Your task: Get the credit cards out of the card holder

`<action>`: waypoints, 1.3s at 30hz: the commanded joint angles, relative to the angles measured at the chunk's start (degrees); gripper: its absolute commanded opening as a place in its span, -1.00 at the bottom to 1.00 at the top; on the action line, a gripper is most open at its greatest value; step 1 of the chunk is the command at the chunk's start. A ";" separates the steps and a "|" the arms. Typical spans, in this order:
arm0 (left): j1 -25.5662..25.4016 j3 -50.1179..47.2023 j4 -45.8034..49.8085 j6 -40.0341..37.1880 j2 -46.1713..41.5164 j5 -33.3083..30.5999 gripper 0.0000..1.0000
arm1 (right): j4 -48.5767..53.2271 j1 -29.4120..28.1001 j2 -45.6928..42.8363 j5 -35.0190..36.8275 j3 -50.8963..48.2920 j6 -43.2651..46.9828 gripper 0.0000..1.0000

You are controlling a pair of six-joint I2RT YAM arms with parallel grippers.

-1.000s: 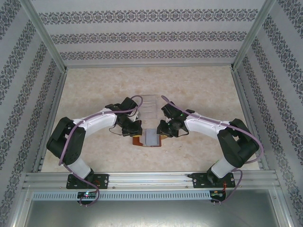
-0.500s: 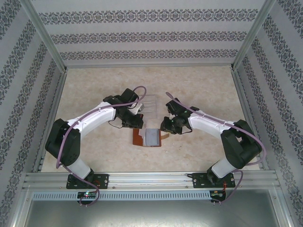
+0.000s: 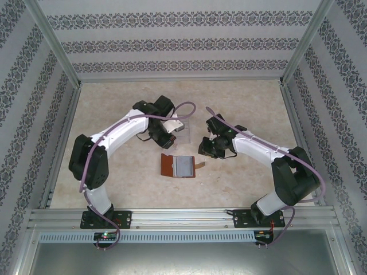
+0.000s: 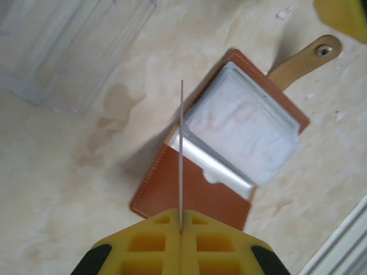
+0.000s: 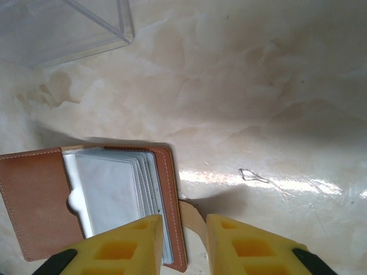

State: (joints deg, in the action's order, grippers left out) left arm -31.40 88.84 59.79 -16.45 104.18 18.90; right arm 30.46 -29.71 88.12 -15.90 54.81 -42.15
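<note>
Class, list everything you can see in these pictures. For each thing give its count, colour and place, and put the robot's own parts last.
card holder: one, reddish-brown, lying open on the table between the arms.
pockets: a stack, grey-blue, inside the card holder; number unclear.
credit card: one, pale, seen edge-on, held above the table.
clear tray: one, transparent, on the table beyond the card holder.
table: one, beige marbled.
walls: grey-white, patterned, on three sides.
left end effector: one, yellow fingers, shut on the credit card.
right end effector: one, yellow fingers, slightly open, empty, over the card holder's edge.
</note>
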 commanded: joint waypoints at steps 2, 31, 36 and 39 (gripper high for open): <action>0.20 9.40 10.24 -13.62 5.35 -6.10 -1.00 | 2.44 0.86 -1.69 1.23 1.88 1.43 -0.44; -0.24 49.65 24.91 -35.80 32.15 -11.08 -1.00 | 5.49 14.15 -9.87 1.07 -2.20 5.34 -0.43; -0.64 49.93 25.55 -36.26 33.86 -10.87 -1.00 | 5.67 15.78 -10.72 0.61 -3.20 5.81 -0.43; -0.68 49.72 26.11 -36.29 34.75 -10.63 -1.00 | 5.64 16.28 -11.12 0.61 -3.87 5.85 -0.43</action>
State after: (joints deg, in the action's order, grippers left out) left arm -31.51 137.14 81.91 -50.72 137.40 8.29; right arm 35.03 -14.04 78.46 -15.29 52.16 -37.32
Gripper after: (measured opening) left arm 0.047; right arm 0.287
